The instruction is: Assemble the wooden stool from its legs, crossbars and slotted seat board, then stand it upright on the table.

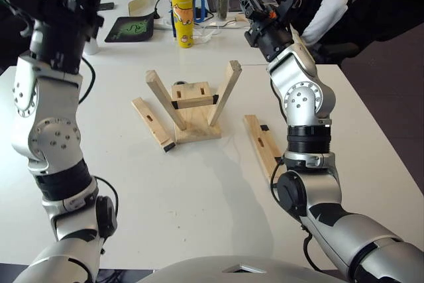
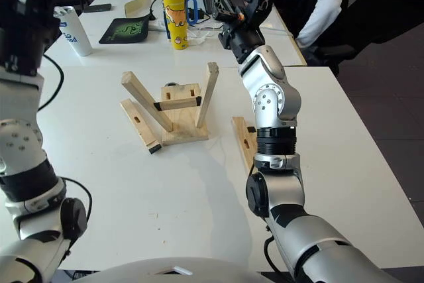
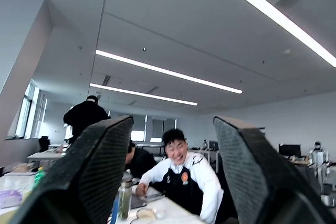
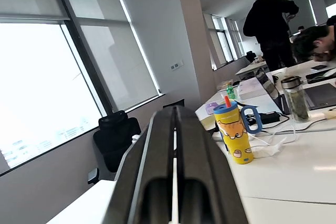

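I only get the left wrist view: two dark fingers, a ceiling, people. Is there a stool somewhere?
Observer: Yes. A half-built stool sits upside down on the white table, with two legs pointing up.
Operator: Any parts left over?
Observer: One loose wooden piece lies flat left of the stool, another right of it.
Operator: Is the other gripper holding something?
Observer: No. The right gripper is shut on nothing, held high beyond the stool.

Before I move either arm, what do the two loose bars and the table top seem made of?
The left loose bar and right loose bar look pale, matte, likely bare wood: square-cut edges, dark slots. The table top is smooth white with slight sheen, probably laminate.
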`<act>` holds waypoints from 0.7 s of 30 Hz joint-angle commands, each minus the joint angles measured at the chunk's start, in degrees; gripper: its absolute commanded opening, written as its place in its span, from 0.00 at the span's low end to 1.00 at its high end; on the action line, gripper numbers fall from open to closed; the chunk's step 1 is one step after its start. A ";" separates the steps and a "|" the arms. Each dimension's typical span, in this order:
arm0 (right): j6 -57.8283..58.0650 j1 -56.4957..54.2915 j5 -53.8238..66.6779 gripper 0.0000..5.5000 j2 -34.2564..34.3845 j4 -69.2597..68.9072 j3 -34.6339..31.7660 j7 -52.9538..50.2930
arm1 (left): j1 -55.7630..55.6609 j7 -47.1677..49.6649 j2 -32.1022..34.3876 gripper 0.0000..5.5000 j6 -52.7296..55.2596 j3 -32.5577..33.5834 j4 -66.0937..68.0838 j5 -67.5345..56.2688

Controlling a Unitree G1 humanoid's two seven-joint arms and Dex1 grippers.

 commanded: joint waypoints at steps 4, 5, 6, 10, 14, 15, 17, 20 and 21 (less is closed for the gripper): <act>-3.26 6.67 -3.11 0.00 -1.76 -1.54 -1.82 -3.42 | -2.42 1.72 -2.98 0.52 6.93 -13.75 19.77 13.05; -3.50 7.59 -3.41 0.00 -1.73 -2.12 -1.81 -3.74 | 0.62 0.92 -3.24 0.52 5.72 -17.11 22.76 16.70; -3.71 8.25 -3.60 0.00 -1.67 -2.46 -1.69 -3.98 | 4.00 0.50 -3.91 0.52 5.29 -19.42 25.38 19.09; -3.78 9.98 -4.02 0.00 -1.46 -3.14 -0.92 -4.21 | 11.86 -0.82 -7.44 0.52 1.82 -20.24 25.70 20.61; -4.39 12.40 -5.29 0.00 -1.70 -2.12 -0.04 -3.57 | 1.46 -0.89 -9.04 0.52 -3.72 -15.10 27.88 18.49; -4.88 13.18 -5.90 0.00 -1.74 -1.33 0.31 -3.41 | -2.68 0.11 -9.44 0.52 -5.57 -12.89 29.79 17.96; -5.53 14.47 -6.97 0.00 -1.85 -0.06 1.15 -3.04 | -10.09 1.45 -9.24 0.52 -8.98 -8.82 31.89 16.61; -7.34 15.74 -8.59 0.00 -2.24 1.11 1.74 -2.60 | -15.72 0.71 -6.19 0.52 -10.78 -4.29 32.55 14.93; -7.91 15.84 -9.02 0.00 -2.50 1.95 1.69 -2.39 | -15.47 0.59 -4.63 0.52 -10.44 -3.34 32.88 15.30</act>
